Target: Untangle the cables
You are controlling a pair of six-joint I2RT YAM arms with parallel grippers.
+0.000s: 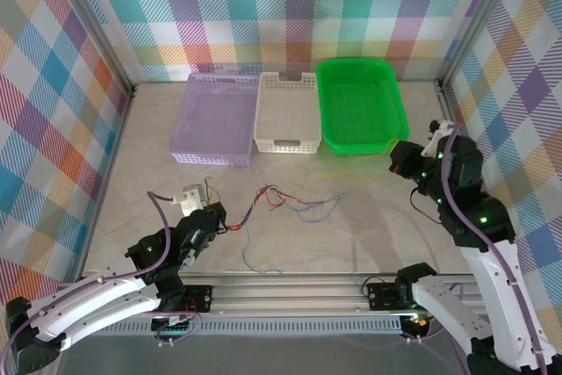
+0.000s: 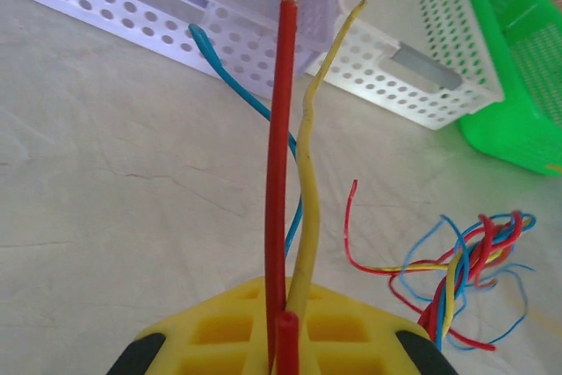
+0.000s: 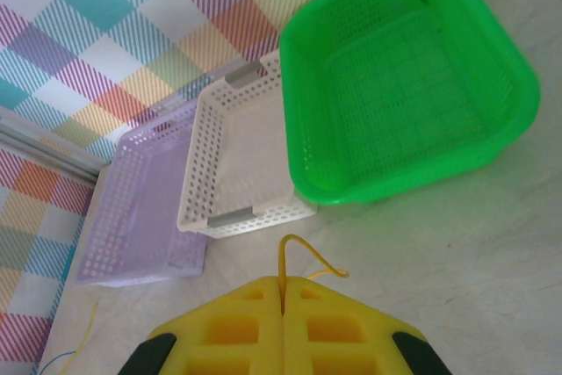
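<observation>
Red, yellow, blue cables [image 2: 280,129]; pastel plaid walls [image 1: 263,6].

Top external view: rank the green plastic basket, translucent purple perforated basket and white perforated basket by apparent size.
1. Green plastic basket and translucent purple perforated basket: footprints look about alike, so not ranking them.
2. White perforated basket: clearly narrower, smallest.

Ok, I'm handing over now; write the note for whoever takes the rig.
Left tool: shut on a red insulated cable and a yellow cable, front left of the table.
Right tool: shut on a thin yellow wire beside the green plastic basket.
Tangle of red, blue and yellow cables lies mid-table.
Done: nothing sorted; white perforated basket, purple perforated basket and the green one look empty.
Left: pull strands apart.
</observation>
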